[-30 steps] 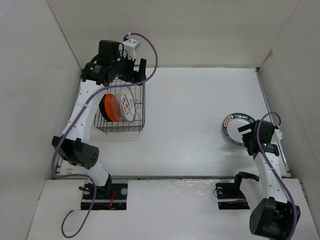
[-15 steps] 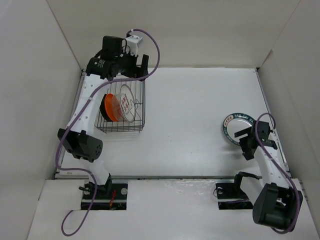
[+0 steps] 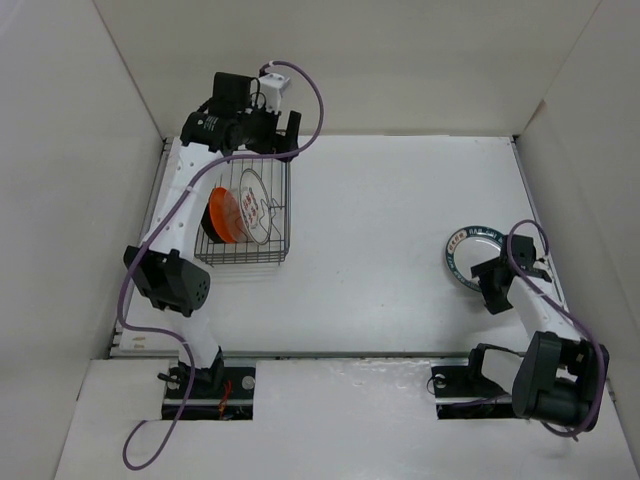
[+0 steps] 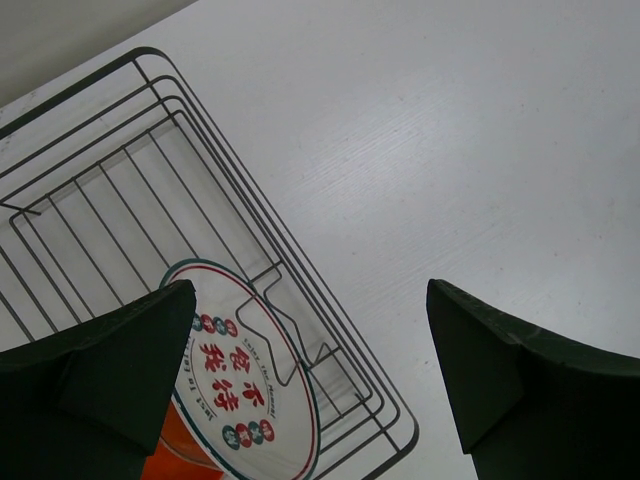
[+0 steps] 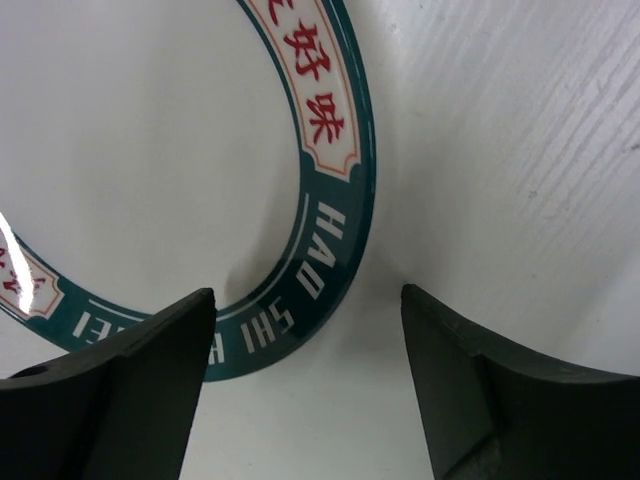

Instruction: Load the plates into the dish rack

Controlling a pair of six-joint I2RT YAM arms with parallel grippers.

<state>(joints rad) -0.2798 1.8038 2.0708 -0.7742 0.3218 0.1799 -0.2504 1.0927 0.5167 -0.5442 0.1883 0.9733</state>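
Green-rimmed plate [image 3: 465, 245] lies flat on the table [image 3: 390, 220], right side; your right hand [image 5: 307, 297] is low at its rim, fingers apart.
Rim reads "HAO SHI" plus red characters. Dish rack [image 3: 240, 258], well apart at left, holds orange plate [image 3: 222, 215] and red-character white plate [image 3: 258, 205] upright; your left hand [image 4: 310, 290] is above it, fingers apart, empty.

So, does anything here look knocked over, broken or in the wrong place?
Nothing looks damaged or spilled. The orange plate and the white plate with red characters stand on edge in the dish rack. Only the green-rimmed plate lies flat on the table, apart from the rack, the open right gripper at its rim.
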